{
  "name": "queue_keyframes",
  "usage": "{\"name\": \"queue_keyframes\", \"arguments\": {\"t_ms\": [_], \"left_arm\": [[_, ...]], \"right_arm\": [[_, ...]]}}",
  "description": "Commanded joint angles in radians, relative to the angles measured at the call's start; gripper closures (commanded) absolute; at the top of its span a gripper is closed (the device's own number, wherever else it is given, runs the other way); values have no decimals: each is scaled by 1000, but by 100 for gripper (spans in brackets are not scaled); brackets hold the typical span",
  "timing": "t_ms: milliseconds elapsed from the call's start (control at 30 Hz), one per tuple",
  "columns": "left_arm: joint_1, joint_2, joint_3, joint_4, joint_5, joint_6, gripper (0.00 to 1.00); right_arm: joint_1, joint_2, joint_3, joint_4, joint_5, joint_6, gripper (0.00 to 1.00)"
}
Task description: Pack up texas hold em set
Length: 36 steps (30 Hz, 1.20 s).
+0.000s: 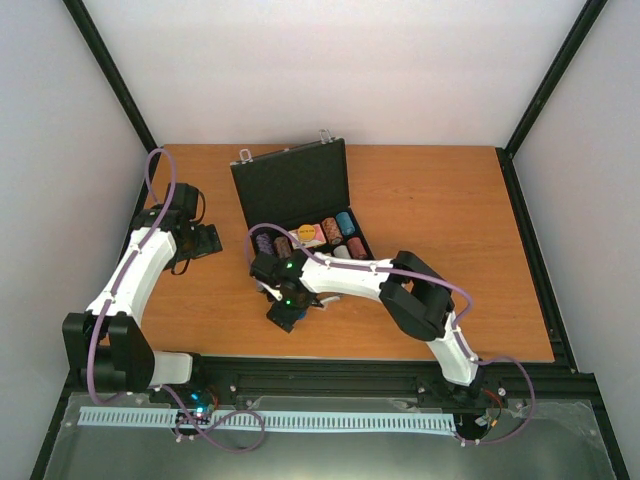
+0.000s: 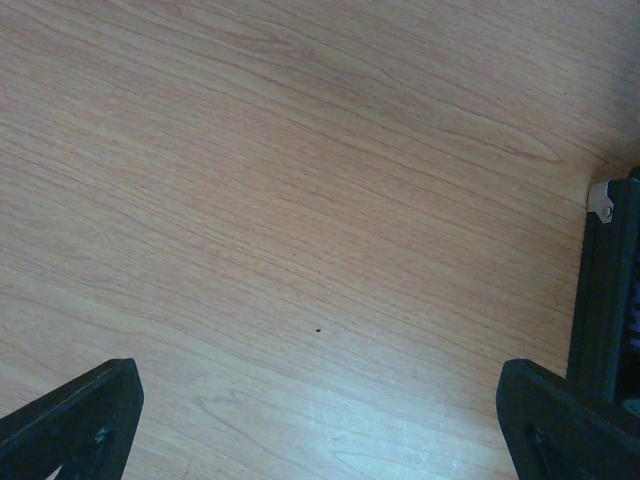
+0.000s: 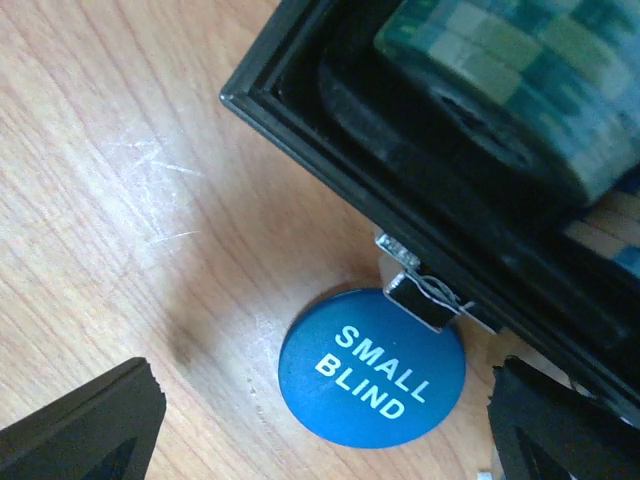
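The black hinged case (image 1: 295, 180) lies open mid-table, lid tilted back. Several stacks of coloured poker chips (image 1: 322, 236) sit in its tray. In the right wrist view a teal-green chip stack (image 3: 520, 70) shows inside the case wall (image 3: 330, 140). A blue round "SMALL BLIND" disc (image 3: 372, 367) lies flat on the wood, touching the case's silver latch (image 3: 425, 298). My right gripper (image 3: 325, 440) is open and empty, straddling the disc just above it, and it also shows at the case's near-left corner in the top view (image 1: 283, 312). My left gripper (image 1: 207, 240) hangs open and empty over bare wood (image 2: 320, 430). A red-and-white card deck is in view in the case's tray.
The wooden table (image 1: 450, 230) is bounded by a black frame post (image 2: 605, 300) and grey walls. A small white object (image 1: 322, 300) lies by the right gripper. The right arm's forearm (image 1: 350, 280) stretches across the near side of the case.
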Motion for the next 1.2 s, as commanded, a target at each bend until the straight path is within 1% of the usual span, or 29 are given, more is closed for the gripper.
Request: {"name": "queue_keyframes", "arguments": {"t_ms": [0, 233, 467, 767, 867, 1000, 1100, 1167], "left_arm": [[5, -23, 5, -5, -13, 0, 0], [5, -23, -2, -2, -18, 2, 0], [5, -19, -3, -1, -18, 3, 0], [5, -13, -9, 10, -10, 3, 0], [5, -14, -15, 12, -7, 5, 0], [5, -15, -21, 17, -3, 12, 0], [5, -18, -23, 19, -1, 15, 0], [5, -22, -24, 19, -1, 17, 0]], "right_arm": [[-46, 37, 29, -1, -22, -29, 9], [-56, 44, 12, 1, -92, -32, 11], [-41, 0, -24, 39, -202, -4, 14], [-2, -35, -19, 28, -202, 1, 15], [6, -48, -22, 20, -152, 19, 15], [7, -67, -18, 12, -78, 37, 12], [7, -65, -13, 7, -71, 39, 5], [7, -57, -12, 7, -77, 40, 2]]}}
